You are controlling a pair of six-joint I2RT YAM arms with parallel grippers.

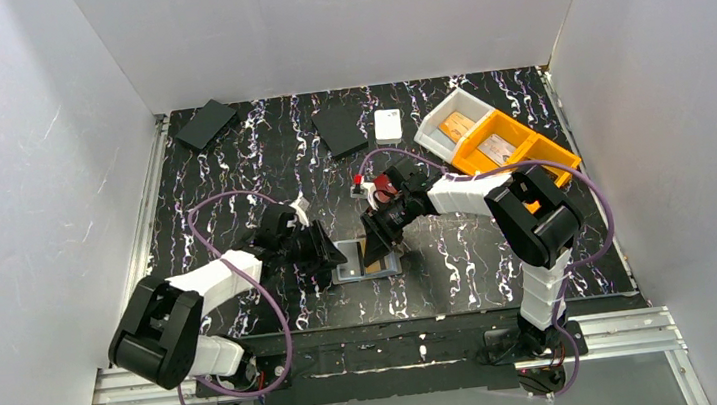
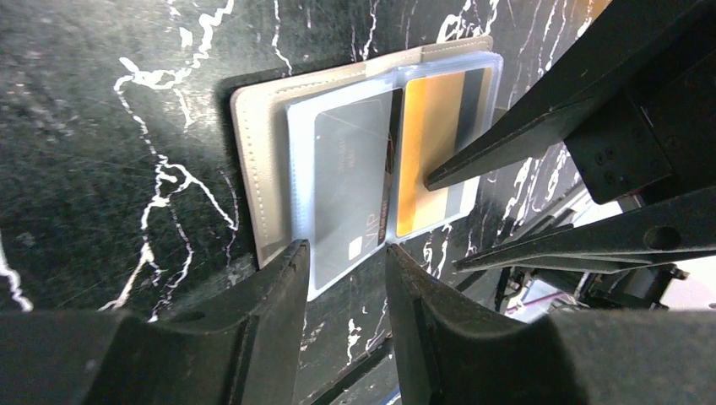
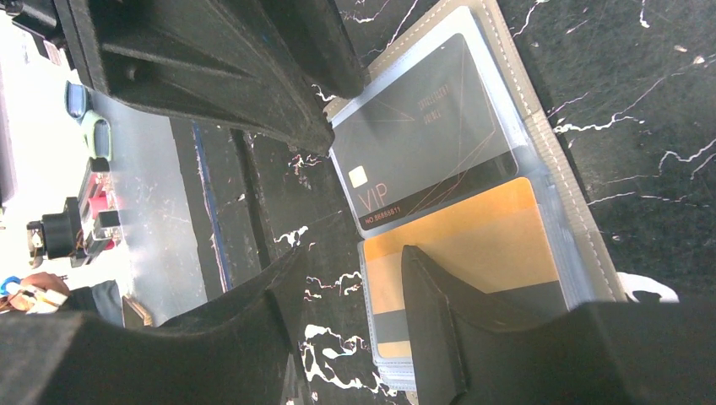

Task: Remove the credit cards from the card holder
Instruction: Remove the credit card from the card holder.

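The grey card holder (image 1: 353, 263) lies open and flat on the table, near the front edge. Its clear sleeves show a dark grey card marked VIP (image 2: 350, 169) (image 3: 422, 126) in one half and an orange card (image 2: 426, 126) (image 3: 481, 228) in the other. My left gripper (image 2: 344, 249) (image 1: 338, 255) is open. Its tips straddle the near edge of the VIP card's sleeve. My right gripper (image 3: 353, 253) (image 1: 379, 246) is open too. One of its fingers (image 3: 439, 312) rests on the orange card's sleeve and the other is over the table beside the holder.
An orange bin (image 1: 514, 146) and a white bin (image 1: 454, 122) stand at the back right. A small white box (image 1: 388, 125) and two flat black squares (image 1: 207, 124) (image 1: 340, 129) lie at the back. A dark red case (image 1: 385, 186) sits behind the right gripper.
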